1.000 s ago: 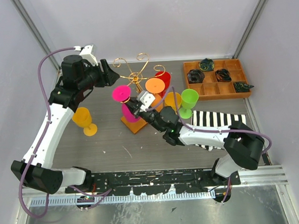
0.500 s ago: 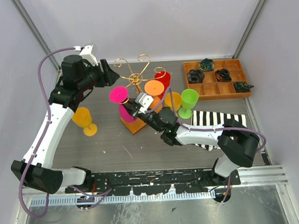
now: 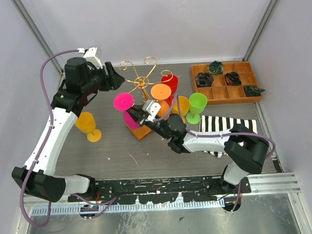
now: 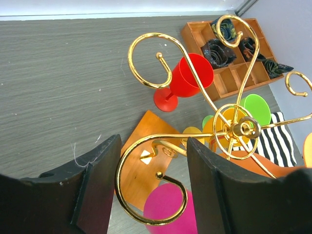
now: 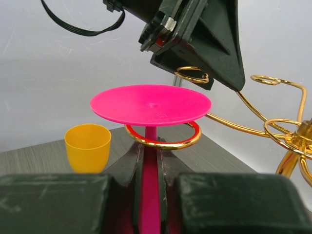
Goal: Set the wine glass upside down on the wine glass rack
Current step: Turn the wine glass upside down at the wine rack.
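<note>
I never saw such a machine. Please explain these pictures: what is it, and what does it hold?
These are two robot arms bolted at the near edge of a table. One picture looks down from above. The other two come from a camera on each wrist; the dark blocks at their bottom are that arm's own fingers. On the table are a gold wine glass rack, a yellow-orange glass, a red glass, a yellow glass, a green glass, a compartmented wooden tray and a striped cloth. An orange glass hangs on the rack, foot up. The right gripper is shut on the stem of the pink wine glass, upside down, a gold curl around its stem. The left gripper is part shut on another gold curl of the rack, holding it.
</note>
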